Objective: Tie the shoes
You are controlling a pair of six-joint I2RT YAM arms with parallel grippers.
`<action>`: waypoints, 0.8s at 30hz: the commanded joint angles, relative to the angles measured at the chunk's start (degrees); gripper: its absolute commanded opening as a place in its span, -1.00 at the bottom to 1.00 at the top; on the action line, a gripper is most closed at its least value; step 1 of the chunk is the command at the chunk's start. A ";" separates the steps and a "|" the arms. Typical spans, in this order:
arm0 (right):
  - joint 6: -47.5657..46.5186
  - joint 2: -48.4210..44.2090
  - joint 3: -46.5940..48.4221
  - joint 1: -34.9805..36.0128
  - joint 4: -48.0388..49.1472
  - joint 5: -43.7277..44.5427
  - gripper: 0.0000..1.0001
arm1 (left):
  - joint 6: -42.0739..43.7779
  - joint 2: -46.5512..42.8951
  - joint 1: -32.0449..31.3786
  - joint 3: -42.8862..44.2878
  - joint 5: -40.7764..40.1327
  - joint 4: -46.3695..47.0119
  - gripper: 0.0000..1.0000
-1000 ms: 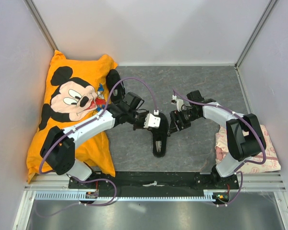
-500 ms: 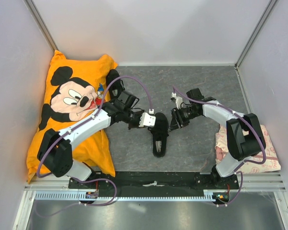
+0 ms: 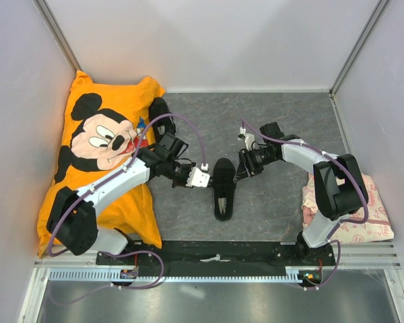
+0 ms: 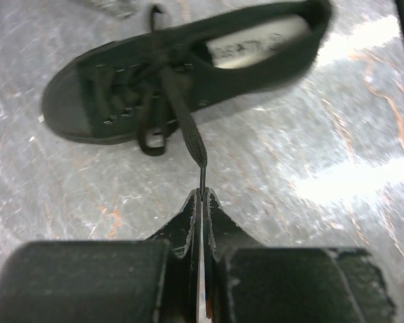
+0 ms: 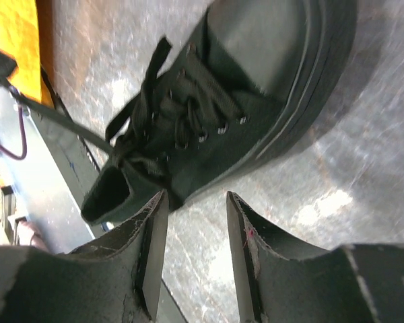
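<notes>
- The left gripper [image 4: 200, 196] is pinched on a lace [image 4: 190, 128], which is drawn taut from the shoe [image 4: 256, 60] at the top view's centre.
- The right gripper [image 5: 192, 202] is spread and empty beside the toe end.
- Step judged: laces being pulled out. Next, the other lace must be caught.
- Counted: two shoes, the second shoe [image 3: 160, 111] at upper left by one pillow [image 3: 94, 141].
</notes>
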 commanded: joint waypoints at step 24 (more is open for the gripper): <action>4.47 2.97 2.86 4.58 7.62 -5.20 -0.02 | 8.96 -2.04 0.05 -1.86 4.60 -2.76 -0.97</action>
